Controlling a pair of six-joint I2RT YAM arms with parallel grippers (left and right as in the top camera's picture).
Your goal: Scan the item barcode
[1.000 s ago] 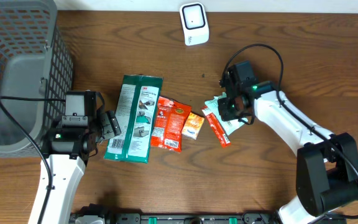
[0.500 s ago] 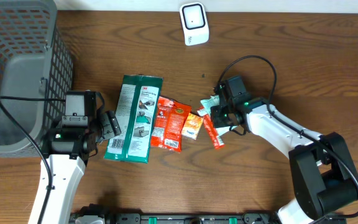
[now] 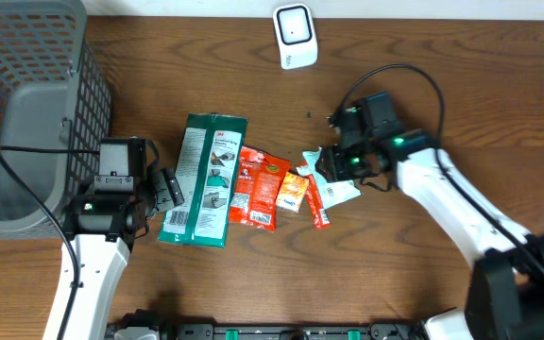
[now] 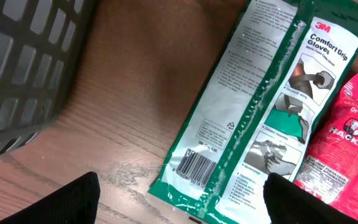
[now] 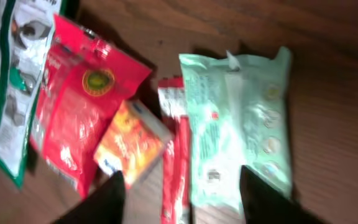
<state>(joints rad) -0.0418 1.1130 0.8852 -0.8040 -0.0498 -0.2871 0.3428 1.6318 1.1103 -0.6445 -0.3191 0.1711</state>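
Forearm (image 3: 447,194) outstretched, right pincer (image 5: 180,186) open over packet (image 5: 241,118)

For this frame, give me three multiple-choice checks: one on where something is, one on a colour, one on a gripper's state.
1. Where is the white scanner?
A. Alone near the far edge of the table
B. Inside the basket
C. On top of a red bag

2. What colour borders the 3M glove packet?
A. Blue
B. Green
C. Yellow

3. How is the left gripper?
A. Shut on a red bag
B. Shut on the basket rim
C. Open, holding nothing

Answers:
1 A, the overhead view shows it standing by itself.
2 B, the left wrist view shows green edges.
3 C, its fingers stand wide apart with nothing between them.
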